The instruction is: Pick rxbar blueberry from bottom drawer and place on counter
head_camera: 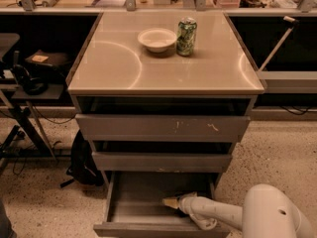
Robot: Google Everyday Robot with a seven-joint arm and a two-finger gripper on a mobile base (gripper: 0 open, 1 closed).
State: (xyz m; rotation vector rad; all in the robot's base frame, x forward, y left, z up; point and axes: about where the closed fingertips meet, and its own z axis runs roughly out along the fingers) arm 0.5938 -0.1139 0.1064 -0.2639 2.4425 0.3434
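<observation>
The bottom drawer (133,228) is pulled open under the two upper drawers. My gripper (171,202) is inside it, right of centre and low over the drawer floor, at the end of the white arm (218,213) that comes in from the lower right. The rxbar blueberry is hidden; only a dark patch shows under the wrist, and I cannot tell what it is. The counter (124,63) is the glossy beige top of the cabinet.
A white bowl (157,38) and a green patterned can (186,36) stand at the back of the counter. The middle drawer (161,161) and the scratched upper drawer (161,128) stick out slightly above the open one. A black bag (81,160) and a stand sit left of the cabinet.
</observation>
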